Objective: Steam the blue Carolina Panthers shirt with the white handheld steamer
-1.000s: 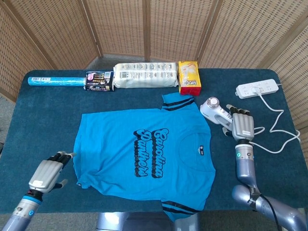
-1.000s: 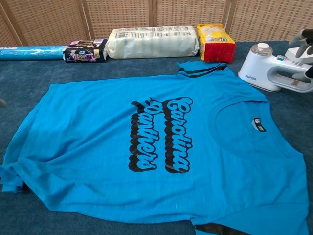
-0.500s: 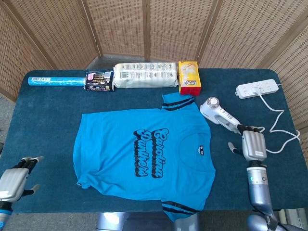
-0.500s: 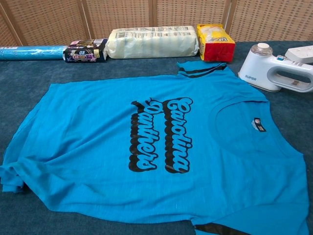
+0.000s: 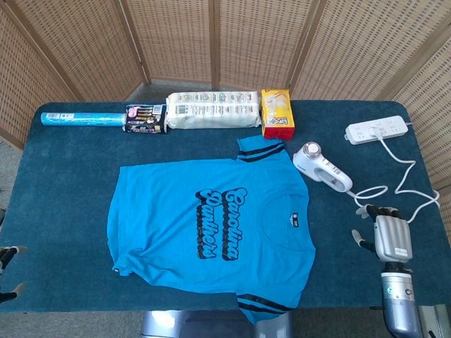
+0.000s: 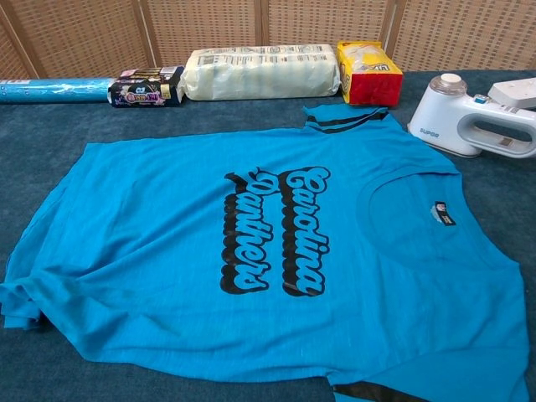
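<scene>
The blue Carolina Panthers shirt [image 5: 211, 225] lies flat on the dark blue table, print facing up, and fills most of the chest view [image 6: 276, 243]. The white handheld steamer [image 5: 320, 167] lies on its side just right of the shirt's collar, and appears at the chest view's right edge [image 6: 469, 117]. My right hand [image 5: 391, 238] hovers near the table's front right, well short of the steamer, fingers spread and empty. Only the fingertips of my left hand [image 5: 10, 251] show at the head view's left edge, apart and holding nothing. Neither hand appears in the chest view.
A white power strip [image 5: 377, 129] sits at the back right, its cable [image 5: 409, 184] looping between the steamer and my right hand. Along the back edge lie a blue roll [image 5: 81, 119], a dark packet [image 5: 144, 118], a white pack [image 5: 211, 110] and a yellow-red bag [image 5: 277, 113].
Both hands have drawn back toward the front edge. The right hand left the steamer's handle without lifting it; the left hand has slid almost out of view. Shirt and steamer have not moved.
</scene>
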Robot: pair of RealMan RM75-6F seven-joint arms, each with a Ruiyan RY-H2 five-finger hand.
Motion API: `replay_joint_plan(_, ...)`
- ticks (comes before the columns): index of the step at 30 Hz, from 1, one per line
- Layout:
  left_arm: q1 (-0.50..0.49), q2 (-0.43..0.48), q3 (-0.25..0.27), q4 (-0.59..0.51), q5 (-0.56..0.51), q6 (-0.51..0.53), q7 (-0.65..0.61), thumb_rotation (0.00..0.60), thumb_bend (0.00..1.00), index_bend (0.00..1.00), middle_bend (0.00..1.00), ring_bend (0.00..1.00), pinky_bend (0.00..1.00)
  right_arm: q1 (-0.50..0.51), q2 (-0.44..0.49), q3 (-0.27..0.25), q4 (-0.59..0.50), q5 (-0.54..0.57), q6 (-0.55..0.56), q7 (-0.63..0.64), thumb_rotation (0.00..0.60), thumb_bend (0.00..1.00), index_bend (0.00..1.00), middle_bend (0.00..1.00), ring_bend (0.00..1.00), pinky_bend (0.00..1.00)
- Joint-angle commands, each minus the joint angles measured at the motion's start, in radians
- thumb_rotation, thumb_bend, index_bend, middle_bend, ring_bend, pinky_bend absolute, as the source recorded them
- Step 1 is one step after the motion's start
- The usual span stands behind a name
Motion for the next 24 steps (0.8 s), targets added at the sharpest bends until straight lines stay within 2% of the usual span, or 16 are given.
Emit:
replay_joint_plan(1, 0.049, -0.033, -0.009, 0.061, 0.064, 0.096, -0.066, 0.6, 0.21, 0.3, 0.34, 0.24, 0.45, -0.053, 0.025, -0.04, -0.027, -0.041, 0.05, 0.017, 0.6, 0.29, 0.41, 0.47, 0.42, 0.27)
replay_joint_plan(8, 0.074, -0.07, -0.031, 0.104, 0.136, 0.171, -0.074, 0.6, 0.21, 0.32, 0.34, 0.24, 0.45, -0.096, 0.036, -0.048, -0.043, -0.063, 0.082, 0.03, 0.6, 0.29, 0.43, 0.48, 0.42, 0.27)
replay_joint_plan(24, 0.035, -0.076, -0.069, 0.05, 0.205, 0.139, -0.037, 0.6, 0.21, 0.32, 0.35, 0.24, 0.44, -0.13, 0.03, -0.03, -0.018, -0.075, 0.07, 0.072, 0.6, 0.29, 0.44, 0.48, 0.42, 0.27)
